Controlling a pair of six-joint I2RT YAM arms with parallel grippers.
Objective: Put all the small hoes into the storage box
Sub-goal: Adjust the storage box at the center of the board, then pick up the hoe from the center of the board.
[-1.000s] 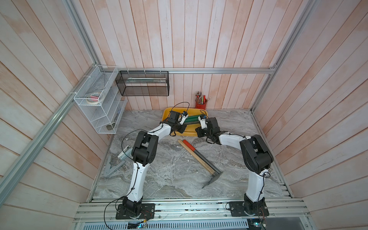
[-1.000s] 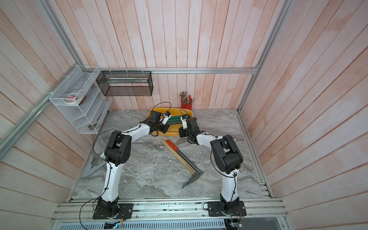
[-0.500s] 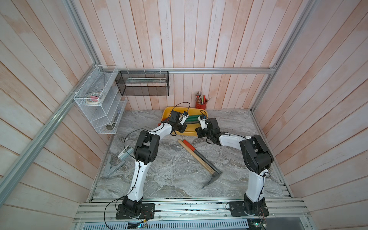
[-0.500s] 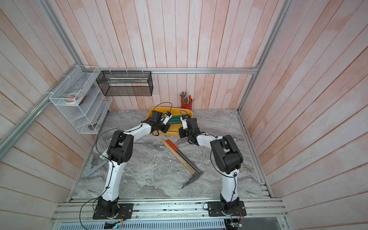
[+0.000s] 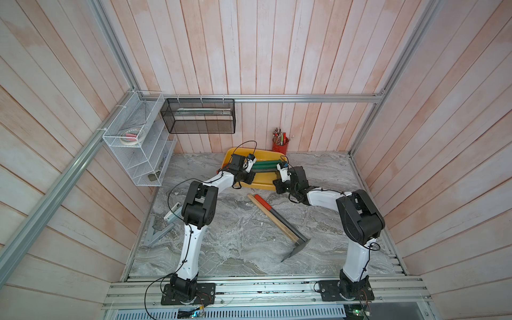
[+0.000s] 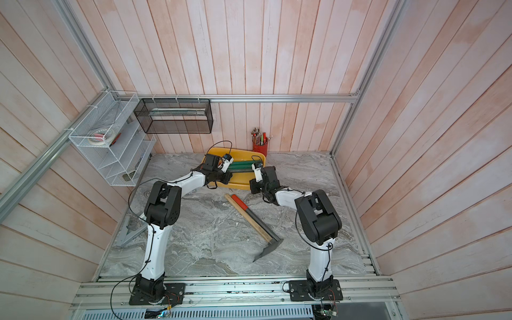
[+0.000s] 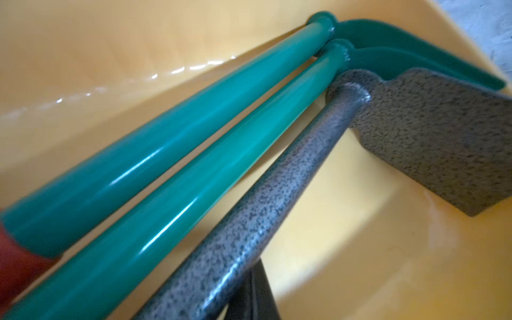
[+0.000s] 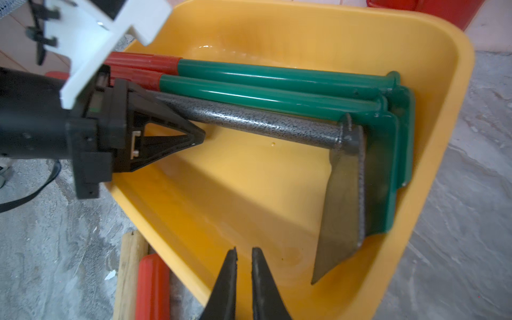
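Top views both show the storage box (image 5: 264, 154) at the back of the worktop (image 5: 221, 249), with the small hoe (image 5: 264, 172) lying inside it beside two green hoes (image 5: 264, 166). The placing looks done, and only drawing the arms clear seems left. A longer red-gripped hoe (image 5: 264, 203) lies outside on the worktop. Left wrist view, close and partly blurred, shows the speckled grey shaft and blade resting in the yellow box against the green handles; that arm's own pincer is almost wholly cut off. Right wrist view shows the left pincer (image 8: 198, 135) closed on nothing, its tip just beside the grey shaft; whether it touches I cannot tell, and it hides the handle end. The right pincer (image 8: 243, 257) hovers over the near rim with its jaws a narrow slit apart, holding nothing.
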